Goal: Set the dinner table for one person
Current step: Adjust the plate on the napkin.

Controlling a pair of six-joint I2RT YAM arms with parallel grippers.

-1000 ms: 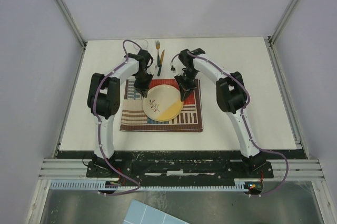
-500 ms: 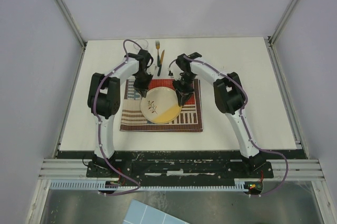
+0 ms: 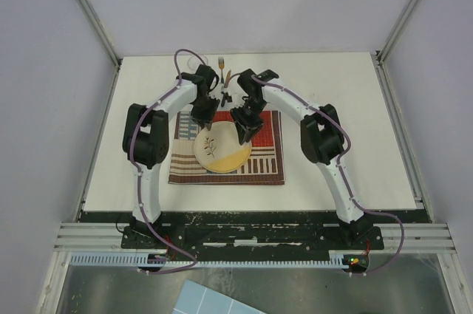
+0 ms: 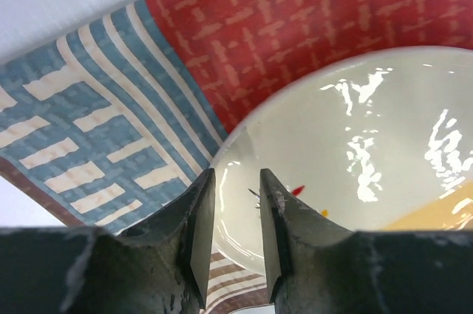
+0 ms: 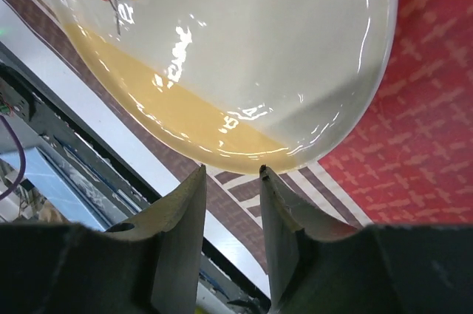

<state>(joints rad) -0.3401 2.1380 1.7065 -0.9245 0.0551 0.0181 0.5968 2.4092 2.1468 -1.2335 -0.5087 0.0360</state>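
Striped patchwork placemat (image 3: pixel 262 166) lies flat, roughly mid dinner table (image 3: pixel 355 122). Cream plate (image 3: pixel 222 150) with a yellow segment and sprig motif sits about mid-placemat. Fork (image 3: pixel 220 63) near the far edge; beside it possibly a knife (image 3: pixel 228 75), mostly hidden.

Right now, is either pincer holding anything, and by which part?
Nothing is held. The left pincer and the right pincer both stand open, gaps empty, at the rim of the plate lying on the placemat.

No text, labels or numbers are readable anywhere.
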